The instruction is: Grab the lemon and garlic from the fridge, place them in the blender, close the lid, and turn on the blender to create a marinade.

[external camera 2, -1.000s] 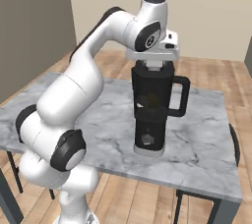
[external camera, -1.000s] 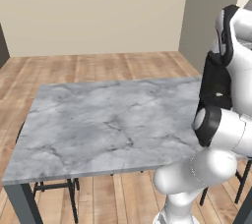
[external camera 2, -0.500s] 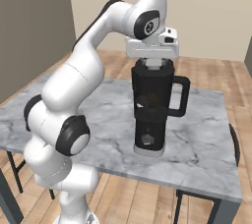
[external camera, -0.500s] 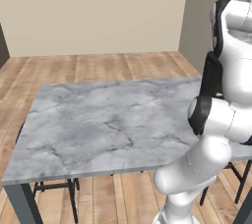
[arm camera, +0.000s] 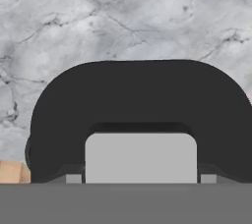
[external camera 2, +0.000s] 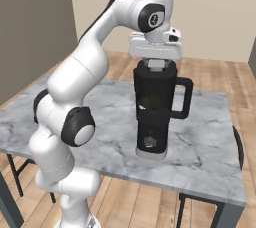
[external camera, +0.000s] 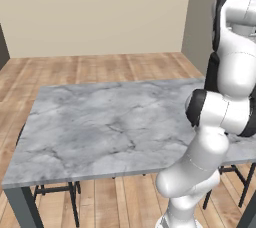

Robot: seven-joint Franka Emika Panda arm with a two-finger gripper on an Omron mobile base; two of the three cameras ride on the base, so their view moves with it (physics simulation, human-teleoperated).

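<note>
The black blender [external camera 2: 155, 112] stands upright on the marble table [external camera 2: 200, 137], its handle pointing right. Its black lid [arm camera: 138, 95] lies flat on top of the jug. My gripper [external camera 2: 156, 66] points straight down over it, shut on the lid's light grey square knob [arm camera: 141, 156], with one finger against each side of the knob. The jug's dark wall dims its contents, so the lemon and garlic show only faintly. The fridge is out of view.
The marble table [external camera: 110, 122] stretches wide to the left of my arm [external camera: 225, 97]. A dark chair [external camera 2: 238, 144] is tucked in at the table's right side. Wooden floor and beige walls surround the table.
My arm's upper links have swung and risen a little. The hand has stayed on the blender's top with the same grip, and the blender has not moved.
</note>
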